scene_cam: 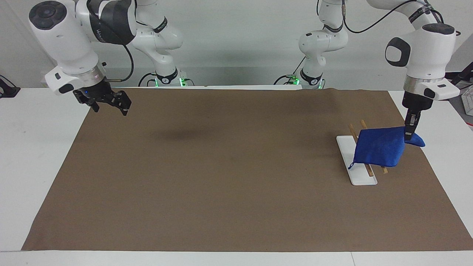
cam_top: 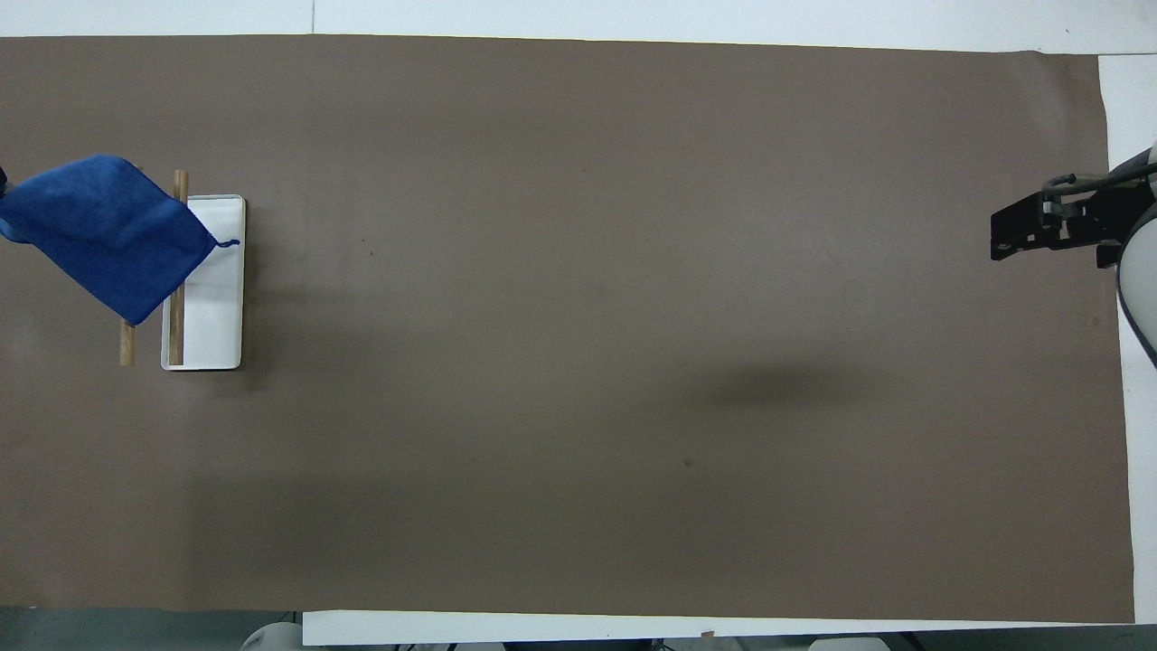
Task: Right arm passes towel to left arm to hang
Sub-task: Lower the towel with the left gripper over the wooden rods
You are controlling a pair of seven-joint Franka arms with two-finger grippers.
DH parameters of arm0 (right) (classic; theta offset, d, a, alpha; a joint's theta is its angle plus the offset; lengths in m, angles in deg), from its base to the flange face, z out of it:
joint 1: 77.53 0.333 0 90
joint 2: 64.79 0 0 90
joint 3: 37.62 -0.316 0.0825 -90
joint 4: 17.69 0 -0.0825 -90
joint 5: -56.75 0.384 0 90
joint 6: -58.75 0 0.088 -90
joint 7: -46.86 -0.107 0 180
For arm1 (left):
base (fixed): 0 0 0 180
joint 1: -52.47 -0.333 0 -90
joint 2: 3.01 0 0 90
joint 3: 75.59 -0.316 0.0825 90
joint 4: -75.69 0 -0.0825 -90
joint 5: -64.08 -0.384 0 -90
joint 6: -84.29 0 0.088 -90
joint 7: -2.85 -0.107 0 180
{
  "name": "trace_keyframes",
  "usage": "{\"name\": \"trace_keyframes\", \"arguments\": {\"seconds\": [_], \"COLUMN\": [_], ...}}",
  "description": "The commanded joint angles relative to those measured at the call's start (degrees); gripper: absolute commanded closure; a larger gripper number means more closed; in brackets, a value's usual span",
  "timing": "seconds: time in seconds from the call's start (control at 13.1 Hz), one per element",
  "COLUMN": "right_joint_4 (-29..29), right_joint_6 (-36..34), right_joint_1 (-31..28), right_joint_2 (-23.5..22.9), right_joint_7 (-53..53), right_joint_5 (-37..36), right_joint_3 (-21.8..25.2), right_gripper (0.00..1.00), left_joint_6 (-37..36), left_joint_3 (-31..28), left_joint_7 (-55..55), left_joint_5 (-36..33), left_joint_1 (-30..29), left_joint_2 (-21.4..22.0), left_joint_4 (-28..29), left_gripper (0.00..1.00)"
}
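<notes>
The blue towel [scene_cam: 378, 147] hangs by one corner from my left gripper [scene_cam: 409, 135], which is shut on it over the left arm's end of the table. The cloth spreads over a small rack: a white base [scene_cam: 360, 173] with two wooden rods [scene_cam: 364, 123]. Its loop tail [scene_cam: 350, 166] dangles over the base. In the overhead view the towel [cam_top: 108, 231] covers part of both rods [cam_top: 179, 271]; the left gripper is cut off at that view's edge. My right gripper [scene_cam: 111, 105] waits open and empty in the air over the right arm's end of the mat; it also shows in the overhead view [cam_top: 1008, 233].
A brown mat [scene_cam: 221, 166] covers most of the white table [scene_cam: 33, 147]. The rack's white base [cam_top: 217, 298] stands on the mat near the left arm's end. Both arm bases [scene_cam: 166, 77] stand at the robots' edge of the table.
</notes>
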Motion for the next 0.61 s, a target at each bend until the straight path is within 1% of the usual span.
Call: {"name": "trace_keyframes", "arguments": {"seconds": [0.0,0.15,0.54], "right_joint_4": [0.5,0.4,0.4], "right_joint_6": [-0.8,-0.7,-0.3], "right_joint_1": [-0.3,-0.3,-0.4], "right_joint_2": [-0.2,-0.2,-0.1], "right_joint_7": [1.4,1.8,1.7], "right_joint_5": [-0.4,-0.4,-0.3], "right_joint_3": [-0.3,-0.2,0.0], "right_gripper": [0.00,0.00,0.00], "left_joint_6": [-1.5,-1.2,-1.1], "left_joint_3": [0.3,0.4,0.5], "left_joint_7": [1.4,3.0,19.1], "left_joint_5": [-1.6,-1.6,-1.5], "left_joint_1": [-0.5,-0.6,0.0], "left_joint_2": [0.6,1.0,0.7], "left_joint_4": [0.0,0.6,2.1], "left_gripper": [1.00,1.00,0.99]}}
